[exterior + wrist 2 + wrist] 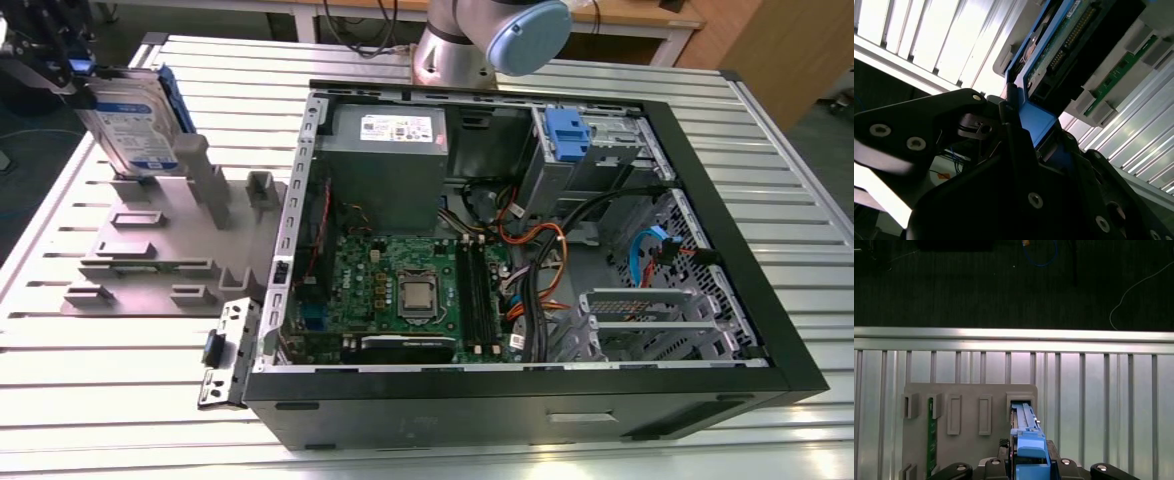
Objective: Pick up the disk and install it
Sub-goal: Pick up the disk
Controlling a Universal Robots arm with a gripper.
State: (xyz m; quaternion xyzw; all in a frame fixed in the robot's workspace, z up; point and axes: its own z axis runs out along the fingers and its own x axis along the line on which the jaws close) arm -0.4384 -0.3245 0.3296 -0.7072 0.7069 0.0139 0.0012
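Disk: the disk (pixel 130 145) stands on edge near the table (pixel 120 400) corner at the far end of the exterior view's left, with its lower end at a slot of the grey fixture (pixel 147 250).
Gripper: the gripper (pixel 1030 125) is clamped on the disk's blue end tab (pixel 1029 447), with 1 black finger on each face.
Handling: judged stiff and dense for its size. It is likely shock-sensitive, so knocks are a risk. The exposed connector pins (pixel 1073 36) are best left untouched.
Hold: the end tab or the 2 blue side rails (pixel 175 95) look the safest places. The plastic may flex under a hard squeeze.
Materials: smooth silver-grey metal shell, glossy label (pixel 139 122), matt blue plastic, ribbed aluminium table slats.
Case: the open computer case (pixel 694 230) sits well apart, toward the exterior view's right.
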